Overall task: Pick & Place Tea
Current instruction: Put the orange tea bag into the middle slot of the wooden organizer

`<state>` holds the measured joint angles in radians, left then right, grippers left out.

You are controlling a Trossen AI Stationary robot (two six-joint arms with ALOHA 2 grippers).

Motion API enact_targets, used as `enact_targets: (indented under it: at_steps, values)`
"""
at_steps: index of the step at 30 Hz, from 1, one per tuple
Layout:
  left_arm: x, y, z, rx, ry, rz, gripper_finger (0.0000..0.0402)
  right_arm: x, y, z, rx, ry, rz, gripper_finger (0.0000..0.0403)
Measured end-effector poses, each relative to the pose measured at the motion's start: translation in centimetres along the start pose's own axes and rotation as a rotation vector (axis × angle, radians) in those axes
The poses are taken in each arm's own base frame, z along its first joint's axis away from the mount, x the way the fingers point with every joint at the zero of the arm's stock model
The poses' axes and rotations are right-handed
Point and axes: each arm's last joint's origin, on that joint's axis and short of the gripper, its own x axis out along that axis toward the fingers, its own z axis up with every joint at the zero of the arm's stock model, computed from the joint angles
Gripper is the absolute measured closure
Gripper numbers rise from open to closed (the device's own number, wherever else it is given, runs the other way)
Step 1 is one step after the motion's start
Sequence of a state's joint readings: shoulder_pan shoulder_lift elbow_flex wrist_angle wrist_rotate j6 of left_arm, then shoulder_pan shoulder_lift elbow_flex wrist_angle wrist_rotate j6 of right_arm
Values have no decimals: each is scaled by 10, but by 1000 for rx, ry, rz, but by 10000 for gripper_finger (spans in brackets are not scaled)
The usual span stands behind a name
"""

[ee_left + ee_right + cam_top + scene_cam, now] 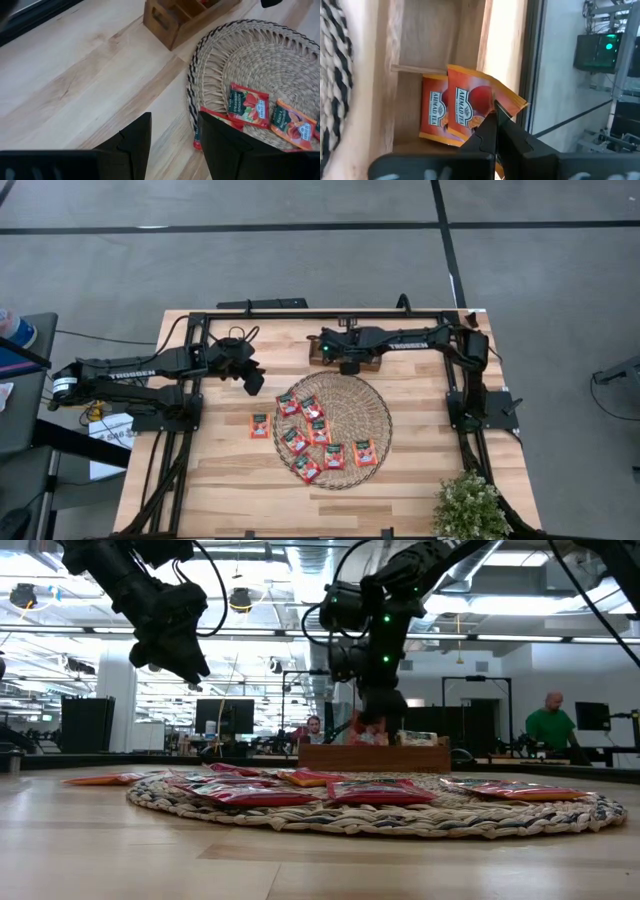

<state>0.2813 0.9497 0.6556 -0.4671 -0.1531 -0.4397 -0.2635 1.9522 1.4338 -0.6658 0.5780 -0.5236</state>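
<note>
A red-orange tea sachet [485, 97] is clamped by one corner in the right pincer [495, 122], whose fingers are pressed together on it, so that the flat packet hangs free above a compartment of the wooden tray [415, 45]. The corner grip appears chosen so the sachet can be released straight down beside the one already lying there [432, 112]. In the high view the right pincer [347, 360] is held over the tray [362, 364] at twelve o'clock of the woven mat [370, 395], which places the delivery point just beyond the mat's rim.

The remaining sachets [316, 435] are spread flat over the mat, chiefly from its centre toward six and nine o'clock, with one [260, 425] lying off the mat on the desk [220, 480] at nine o'clock. Kept flat and loosely separated, they seem easy to take singly.

The left pincer [172, 142] is held above the desk at about ten o'clock of the mat with its fingers apart and nothing between them, apparently ready for a next pick.
</note>
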Motion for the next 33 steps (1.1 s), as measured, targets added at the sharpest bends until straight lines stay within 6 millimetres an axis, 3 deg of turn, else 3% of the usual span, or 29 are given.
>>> enact_targets:
  at_steps: [33]
  values:
    - [0, 0, 0, -3, -5, -3, 250, -3, 3, -4, 66, 42, 51, 402]
